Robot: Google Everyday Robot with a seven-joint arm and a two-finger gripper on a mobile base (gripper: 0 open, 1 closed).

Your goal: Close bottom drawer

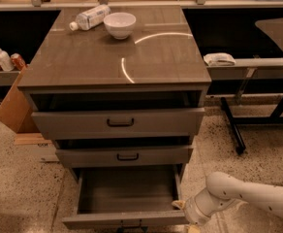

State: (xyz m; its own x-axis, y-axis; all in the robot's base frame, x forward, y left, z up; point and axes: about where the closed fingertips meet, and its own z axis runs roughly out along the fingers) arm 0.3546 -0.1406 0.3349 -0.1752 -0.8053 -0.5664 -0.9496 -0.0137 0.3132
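Note:
The grey-brown cabinet (pixel 117 62) has three drawers, all pulled out to some degree. The bottom drawer (pixel 127 193) is pulled out farthest, showing its plain grey empty box; its slim front panel (pixel 107 221) lies along the frame's bottom edge, and its handle is mostly cut off. My gripper (pixel 184 212) is at the drawer's front right corner, at the end of my white arm (pixel 243 195), which comes in from the lower right. It looks to be against or very near the right end of the front panel.
The middle drawer (pixel 124 155) and top drawer (pixel 117 123) stand slightly open above. A white bowl (pixel 119 24) and a lying plastic bottle (pixel 90 17) sit on the cabinet top. A cardboard box (pixel 13 108) stands at the left, a black table leg (pixel 233 125) at the right.

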